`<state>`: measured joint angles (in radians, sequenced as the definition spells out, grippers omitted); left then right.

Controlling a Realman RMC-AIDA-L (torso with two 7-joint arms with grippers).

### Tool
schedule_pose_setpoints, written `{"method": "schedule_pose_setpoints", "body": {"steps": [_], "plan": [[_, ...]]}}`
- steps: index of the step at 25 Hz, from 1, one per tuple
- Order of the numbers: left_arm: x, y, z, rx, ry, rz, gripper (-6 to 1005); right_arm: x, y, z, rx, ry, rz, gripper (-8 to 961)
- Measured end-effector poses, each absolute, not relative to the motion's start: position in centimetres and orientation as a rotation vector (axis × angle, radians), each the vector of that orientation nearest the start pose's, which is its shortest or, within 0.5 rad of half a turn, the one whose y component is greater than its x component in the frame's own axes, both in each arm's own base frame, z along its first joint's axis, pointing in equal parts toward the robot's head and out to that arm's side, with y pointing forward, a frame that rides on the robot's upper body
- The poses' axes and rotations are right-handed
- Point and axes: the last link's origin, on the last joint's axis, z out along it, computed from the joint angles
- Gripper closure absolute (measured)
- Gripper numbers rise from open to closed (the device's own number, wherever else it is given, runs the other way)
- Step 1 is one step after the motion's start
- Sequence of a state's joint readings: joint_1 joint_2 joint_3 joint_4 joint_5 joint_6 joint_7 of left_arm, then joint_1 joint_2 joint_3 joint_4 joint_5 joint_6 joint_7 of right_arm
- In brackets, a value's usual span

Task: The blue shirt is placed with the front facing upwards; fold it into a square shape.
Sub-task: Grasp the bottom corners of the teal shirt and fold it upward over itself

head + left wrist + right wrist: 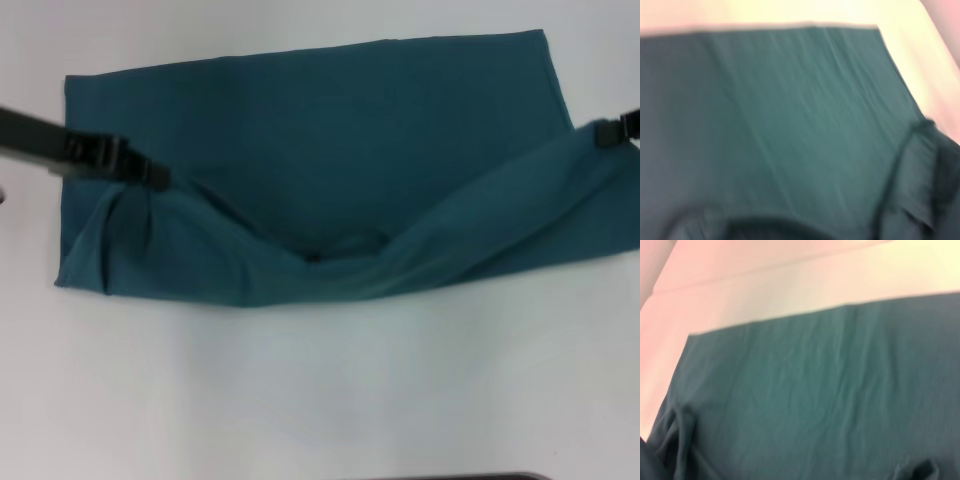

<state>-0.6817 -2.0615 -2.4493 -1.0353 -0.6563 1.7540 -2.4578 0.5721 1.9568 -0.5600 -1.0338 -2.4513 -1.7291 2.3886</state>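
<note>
White table bears one blue shirt, two claws, left and right, each gripping its near edge.

shirt: we see the blue shirt as a wide dark teal band spread on the white table, plain cloth facing up, no lettering showing.
state: partly folded; its near edge is raised and sags in a trough between the two grippers.
left end: bunched and puckered at the left gripper, which pinches it.
right end: a long fold rises to the right gripper.
far edge: flat, straight, beyond both grippers.
</note>
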Motion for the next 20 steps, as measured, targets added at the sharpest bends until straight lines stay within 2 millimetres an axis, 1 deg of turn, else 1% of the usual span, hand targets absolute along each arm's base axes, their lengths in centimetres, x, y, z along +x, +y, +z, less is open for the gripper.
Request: {"method": "schedule_pose_setpoints", "body": {"steps": [1, 5, 7, 10, 14, 16, 20], "plan": [[-22.9, 36.5, 4.5, -2.477, -1.608, -0.104, 979, 28.8, 34.8, 10.9, -2.28, 1.626, 0.223, 922], [-22.5, 38.6, 3.5, -2.379, -1.564, -0.118, 979, 28.7, 36.6, 10.8, -2.218, 1.593, 0.272, 922], [-22.3, 39.3, 3.3, -2.344, -1.548, -0.119, 979, 28.5, 37.2, 11.0, -2.186, 1.576, 0.316, 923], [-22.0, 40.1, 3.8, -2.279, -1.517, -0.156, 978, 28.2, 37.8, 11.9, -2.146, 1.55, 0.411, 923], [-22.1, 41.2, 4.4, -2.194, -1.488, -0.207, 978, 28.6, 38.3, 13.2, -2.075, 1.527, 0.499, 923], [-22.2, 41.5, 4.3, -2.181, -1.48, -0.21, 978, 28.9, 38.6, 12.9, -2.057, 1.524, 0.498, 922], [-22.2, 42.0, 4.0, -2.17, -1.46, -0.205, 978, 29.4, 39.0, 11.5, -2.058, 1.539, 0.474, 922]]}}
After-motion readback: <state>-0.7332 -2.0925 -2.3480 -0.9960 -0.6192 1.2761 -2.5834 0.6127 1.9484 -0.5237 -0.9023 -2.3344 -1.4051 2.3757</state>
